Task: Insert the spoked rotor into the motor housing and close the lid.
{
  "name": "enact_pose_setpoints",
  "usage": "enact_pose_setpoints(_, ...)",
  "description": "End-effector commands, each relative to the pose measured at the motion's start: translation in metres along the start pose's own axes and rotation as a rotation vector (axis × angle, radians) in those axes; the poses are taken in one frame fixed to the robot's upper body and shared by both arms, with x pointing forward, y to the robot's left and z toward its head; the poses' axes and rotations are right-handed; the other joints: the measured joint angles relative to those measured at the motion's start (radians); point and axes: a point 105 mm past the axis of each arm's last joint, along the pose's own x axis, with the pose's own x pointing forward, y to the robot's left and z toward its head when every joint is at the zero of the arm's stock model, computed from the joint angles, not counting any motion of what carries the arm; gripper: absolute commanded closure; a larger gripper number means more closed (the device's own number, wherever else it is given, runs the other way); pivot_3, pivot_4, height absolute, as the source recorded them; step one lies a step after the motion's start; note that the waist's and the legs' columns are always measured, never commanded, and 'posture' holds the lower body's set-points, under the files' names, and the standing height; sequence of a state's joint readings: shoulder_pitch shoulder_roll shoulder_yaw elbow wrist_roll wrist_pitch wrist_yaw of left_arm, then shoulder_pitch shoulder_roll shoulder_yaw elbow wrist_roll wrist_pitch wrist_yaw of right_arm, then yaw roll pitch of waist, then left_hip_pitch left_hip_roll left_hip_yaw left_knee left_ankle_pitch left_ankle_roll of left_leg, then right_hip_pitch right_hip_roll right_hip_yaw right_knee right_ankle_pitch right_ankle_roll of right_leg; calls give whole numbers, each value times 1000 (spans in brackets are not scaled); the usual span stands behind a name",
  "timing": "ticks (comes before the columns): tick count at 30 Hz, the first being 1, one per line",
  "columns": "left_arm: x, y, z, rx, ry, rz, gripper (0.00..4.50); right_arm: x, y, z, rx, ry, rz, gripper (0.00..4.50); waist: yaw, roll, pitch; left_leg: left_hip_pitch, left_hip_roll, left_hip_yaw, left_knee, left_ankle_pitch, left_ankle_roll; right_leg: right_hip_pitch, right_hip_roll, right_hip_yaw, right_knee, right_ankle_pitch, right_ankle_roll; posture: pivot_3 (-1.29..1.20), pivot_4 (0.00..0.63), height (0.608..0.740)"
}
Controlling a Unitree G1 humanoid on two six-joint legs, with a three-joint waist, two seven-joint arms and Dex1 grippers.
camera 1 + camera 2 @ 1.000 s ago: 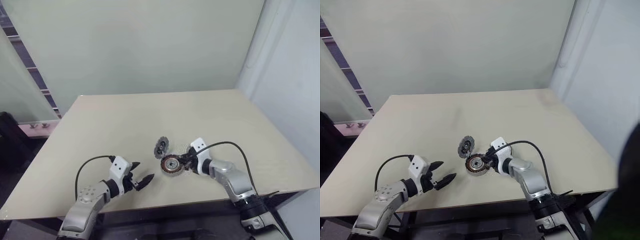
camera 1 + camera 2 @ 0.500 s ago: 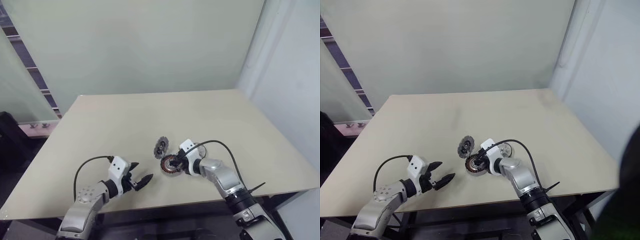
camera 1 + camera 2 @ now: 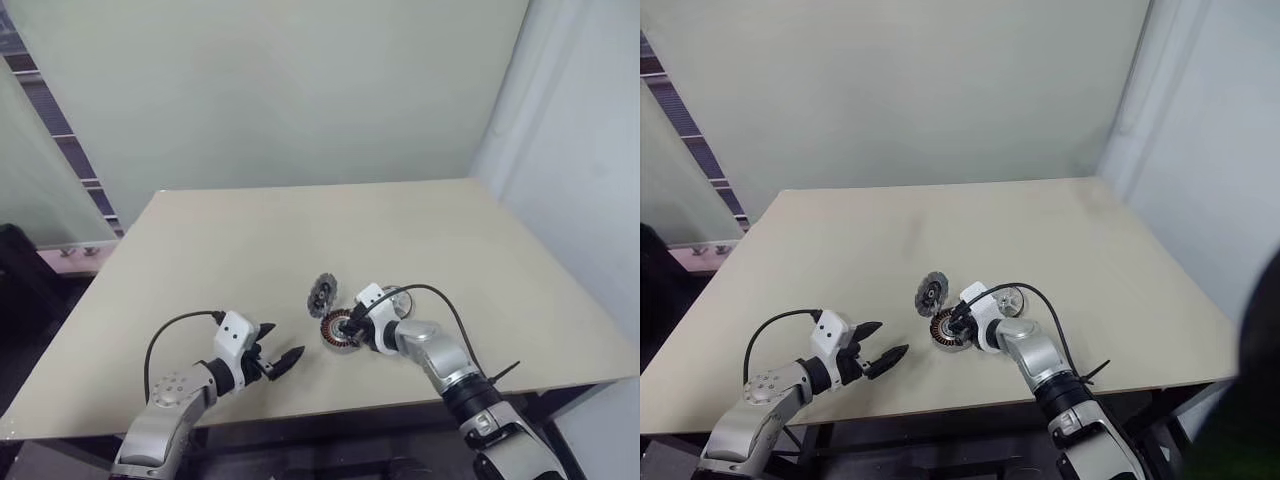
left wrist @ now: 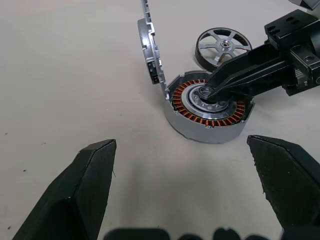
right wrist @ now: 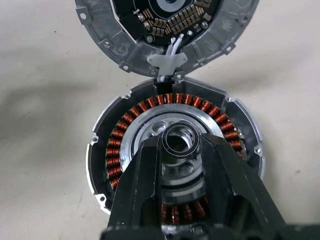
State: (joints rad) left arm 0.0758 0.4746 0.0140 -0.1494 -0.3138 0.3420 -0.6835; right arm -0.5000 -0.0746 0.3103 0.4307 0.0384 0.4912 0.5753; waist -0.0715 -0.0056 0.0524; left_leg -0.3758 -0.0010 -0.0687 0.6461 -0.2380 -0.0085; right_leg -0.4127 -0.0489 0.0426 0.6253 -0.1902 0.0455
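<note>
**Right gripper holds small ring over open motor housing**

The right gripper (image 5: pixel 180 150), jaws closed on a small metal ring (image 5: pixel 179 138), has come down and leftward over the centre of the motor housing (image 4: pixel 210 107), which sits near the table's (image 3: pixel 250 250) front edge. The lid (image 4: pixel 150 47) stands tilted open at the housing's rim. The spoked rotor (image 4: pixel 222 46) lies just beside it. The left gripper (image 4: pixel 190 185) stays put, jaws wide open. No readable writing.

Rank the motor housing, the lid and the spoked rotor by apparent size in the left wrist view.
1. motor housing, clearly largest.
2. lid and spoked rotor: unranked; the lid stands open, seen nearly edge-on, and both lie farther from the camera.
</note>
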Motion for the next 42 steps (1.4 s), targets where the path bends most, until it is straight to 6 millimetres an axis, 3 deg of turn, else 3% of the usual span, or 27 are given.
enact_pose_setpoints(1,-2,2,17,42,-50,7,0,-1,-3,16,-30,-48,0,3699,0,0,0,0,0,0,0,0,0,0,0,0,0,0,0,0,0,740)
enact_pose_setpoints(42,2,-1,19,42,-56,-4,0,-4,3,10,-41,-15,27,3699,0,0,0,0,0,0,0,0,0,0,0,0,0,0,0,0,0,740)
